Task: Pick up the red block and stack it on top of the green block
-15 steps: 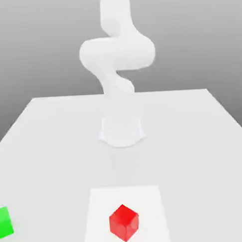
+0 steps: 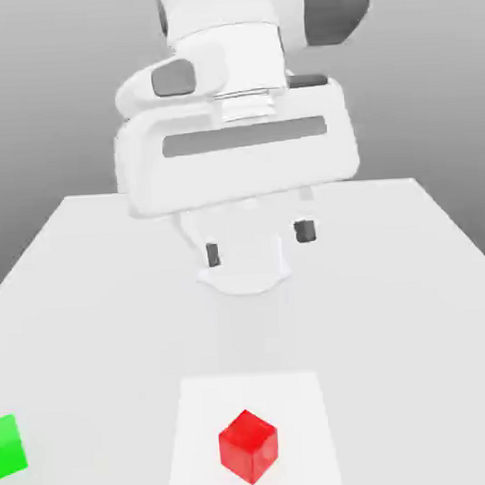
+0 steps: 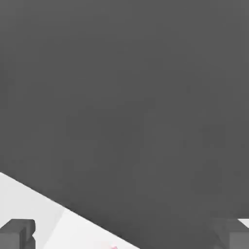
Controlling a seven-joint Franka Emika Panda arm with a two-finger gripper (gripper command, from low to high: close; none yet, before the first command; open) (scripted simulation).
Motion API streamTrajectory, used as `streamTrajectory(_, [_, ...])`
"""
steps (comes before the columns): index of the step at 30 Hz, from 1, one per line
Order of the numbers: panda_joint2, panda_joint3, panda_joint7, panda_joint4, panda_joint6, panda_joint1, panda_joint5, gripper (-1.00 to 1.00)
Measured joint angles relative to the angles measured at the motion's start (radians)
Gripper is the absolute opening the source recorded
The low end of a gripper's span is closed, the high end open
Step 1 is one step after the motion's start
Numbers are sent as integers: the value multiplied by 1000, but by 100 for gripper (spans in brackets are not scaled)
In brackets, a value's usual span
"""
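The red block (image 2: 248,445) sits on a lighter square patch of the white table (image 2: 390,309), near the front middle in the exterior view. At the exterior view's left edge, the green block (image 2: 9,446) is partly cut off by the frame. My gripper (image 2: 259,243) hangs high above the table's middle, well behind and above the red block, with its two dark fingertips (image 2: 213,254) spread wide apart and nothing between them. The hand view shows both fingertips (image 3: 17,232) far apart over a corner of the table (image 3: 29,204).
The arm's white round base (image 2: 244,271) stands at the table's middle, behind the blocks. The table's far edge runs behind the arm, with grey background beyond.
The hand has swung forward and down into the exterior view, now large in front of the arm; half a second ago it was not showing. Both blocks stay put.
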Motion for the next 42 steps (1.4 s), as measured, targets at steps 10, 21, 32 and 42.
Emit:
streamTrajectory(10, [346, 7, -275, -80, 174, -11, -25, 0])
streamTrajectory(21, [498, 73, -335, -60, 294, -62, 42, -100])
streamTrajectory(32, [361, -116, -308, 20, 58, -188, 2, -100])
streamTrajectory(42, [555, -171, -435, 176, 74, -447, 179, 100])
